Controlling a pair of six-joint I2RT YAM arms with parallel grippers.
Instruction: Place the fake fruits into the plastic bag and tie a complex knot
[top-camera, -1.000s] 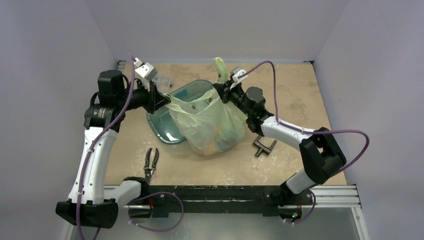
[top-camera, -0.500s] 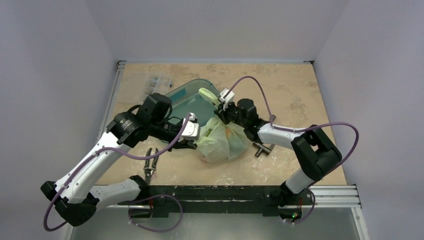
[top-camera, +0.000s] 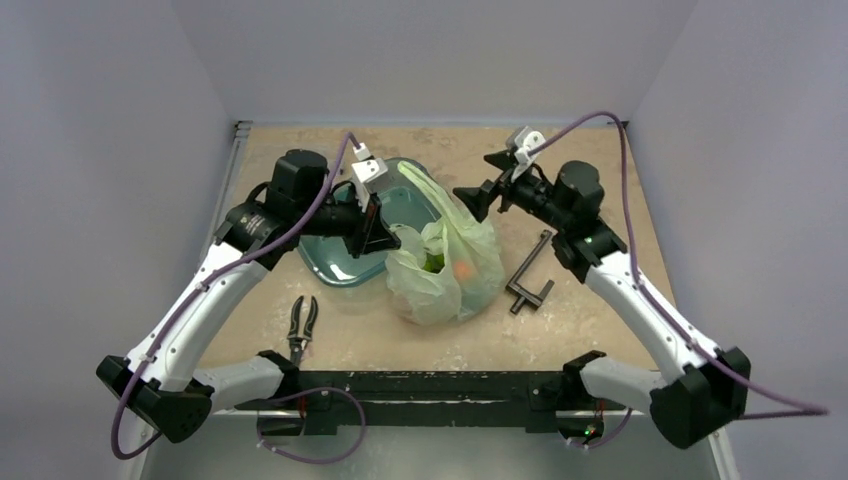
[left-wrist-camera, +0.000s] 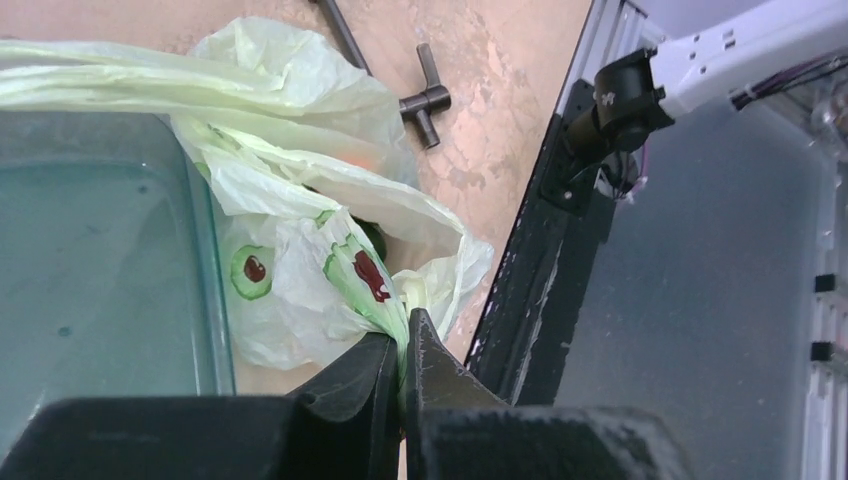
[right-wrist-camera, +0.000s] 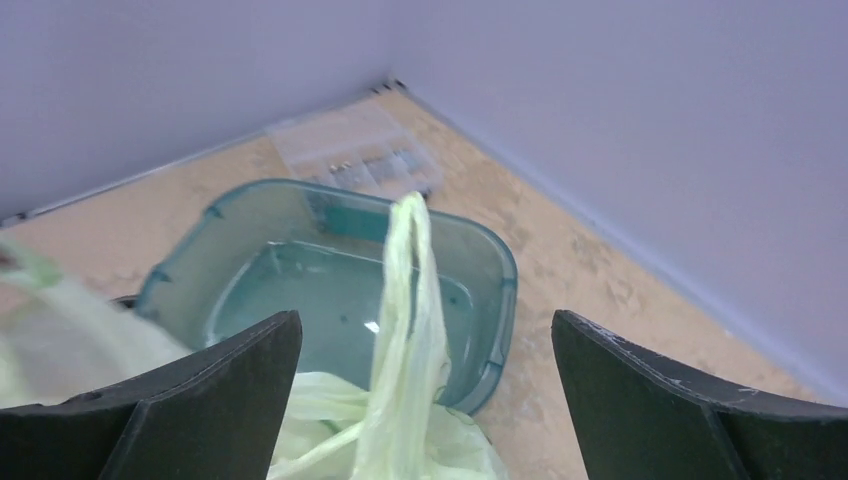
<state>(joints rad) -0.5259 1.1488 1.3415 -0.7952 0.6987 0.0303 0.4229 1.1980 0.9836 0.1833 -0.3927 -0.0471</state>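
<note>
The pale green plastic bag (top-camera: 440, 270) sits on the table against the teal tub, its mouth partly open. Through the film show fake fruits, one green (top-camera: 432, 262) and one orange (top-camera: 462, 270). My left gripper (top-camera: 385, 238) is shut on a twisted handle of the bag (left-wrist-camera: 300, 290), the film pinched between its fingertips (left-wrist-camera: 385, 350). The other handle (top-camera: 425, 190) stands up as a loose strip. My right gripper (top-camera: 478, 198) hangs open to the right of that strip, apart from it. In the right wrist view the strip (right-wrist-camera: 410, 270) rises between the wide-apart fingers (right-wrist-camera: 200, 400), untouched.
A teal plastic tub (top-camera: 330, 262) lies left of the bag, under my left wrist. Pliers (top-camera: 301, 322) lie near the front rail, a metal clamp (top-camera: 530, 272) right of the bag. A clear compartment box (right-wrist-camera: 360, 160) sits in the far corner.
My right gripper opened, let go of its bag handle and drew back up to the right. My left gripper, still shut on its handle, swung across beside the tub.
</note>
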